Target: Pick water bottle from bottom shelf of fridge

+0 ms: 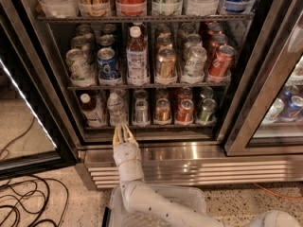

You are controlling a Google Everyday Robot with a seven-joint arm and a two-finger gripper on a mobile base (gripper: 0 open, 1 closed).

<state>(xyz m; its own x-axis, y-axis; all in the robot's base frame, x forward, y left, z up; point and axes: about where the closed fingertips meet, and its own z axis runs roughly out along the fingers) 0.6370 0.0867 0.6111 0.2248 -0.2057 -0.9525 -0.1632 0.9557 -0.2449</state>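
Observation:
The water bottle (115, 108), small, clear and white-capped, stands upright on the bottom shelf (156, 128) of the fridge (246, 103), second lane from the left. My gripper (122, 132) points up at the shelf's front edge, just below the bottle and slightly to its right, apart from it. It holds nothing that I can see. The white arm runs down from it to the bottom of the view.
A white-capped bottle with a reddish label (89, 110) stands left of the water bottle. Cans (162, 110) fill the lanes to its right. The slatted steel grille (199, 169) lies below. Black cables (23, 202) lie on the floor at left. The open glass door (23, 103) stands at left.

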